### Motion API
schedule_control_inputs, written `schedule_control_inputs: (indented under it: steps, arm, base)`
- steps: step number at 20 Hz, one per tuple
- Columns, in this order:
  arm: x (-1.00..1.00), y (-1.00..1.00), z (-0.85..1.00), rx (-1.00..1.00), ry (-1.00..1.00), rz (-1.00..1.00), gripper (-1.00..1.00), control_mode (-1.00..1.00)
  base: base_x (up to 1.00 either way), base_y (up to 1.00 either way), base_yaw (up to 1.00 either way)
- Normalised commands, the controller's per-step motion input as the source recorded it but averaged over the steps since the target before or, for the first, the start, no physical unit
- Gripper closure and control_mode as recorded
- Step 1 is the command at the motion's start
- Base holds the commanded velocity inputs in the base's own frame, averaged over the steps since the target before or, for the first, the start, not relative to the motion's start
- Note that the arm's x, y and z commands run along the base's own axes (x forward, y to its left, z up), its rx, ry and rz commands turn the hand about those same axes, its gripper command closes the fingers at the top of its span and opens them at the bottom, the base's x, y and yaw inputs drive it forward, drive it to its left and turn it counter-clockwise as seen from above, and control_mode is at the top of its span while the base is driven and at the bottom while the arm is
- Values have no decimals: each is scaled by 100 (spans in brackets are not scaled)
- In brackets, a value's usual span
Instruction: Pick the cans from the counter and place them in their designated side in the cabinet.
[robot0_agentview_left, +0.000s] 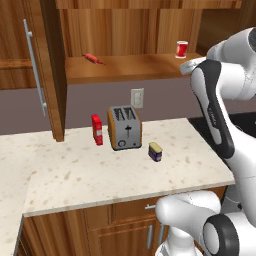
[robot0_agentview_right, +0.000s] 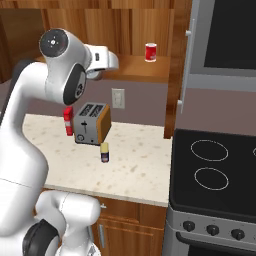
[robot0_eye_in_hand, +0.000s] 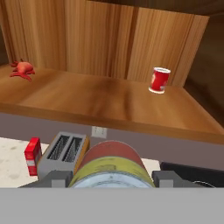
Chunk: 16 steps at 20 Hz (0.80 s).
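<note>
End effector (robot0_eye_in_hand: 111, 177) grips the round can (robot0_eye_in_hand: 111, 168) with the red label and pale top, jaws part-open and pressed to its curved sides, raised before the open wooden cabinet (robot0_eye_in_hand: 109, 52) at the front edge of its shelf (robot0_eye_in_hand: 105, 103). On that shelf a red cup (robot0_eye_in_hand: 159, 80) stands near the right rear corner and a small red object (robot0_eye_in_hand: 22, 70) lies at the left end. Below, a toaster (robot0_agentview_left: 124, 127) sits near the back edge of the tabletop (robot0_agentview_left: 75, 170), a red carton (robot0_agentview_left: 97, 129) just to its left. The second can (robot0_agentview_left: 155, 151), dark blue with a yellow top, waits beside the toaster's front right corner. Both cans look rigid, smooth, fairly light and likely slippery; a hold across the mid-body seems safest.
</note>
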Motion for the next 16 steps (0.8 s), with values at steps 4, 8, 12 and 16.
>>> schedule_control_inputs:
  steps: [4,8,12,16]
  arm:
    - [26,-1,0,0,-1,0,100,-100]
    - [28,-1,0,0,0,0,100,-100]
    - [21,-6,1,0,-1,0,100,-100]
    - [17,-6,0,0,0,0,100,-100]
  base:
    - [0,0,0]
    - [0,0,0]
    - [0,0,0]
    - [0,0,0]
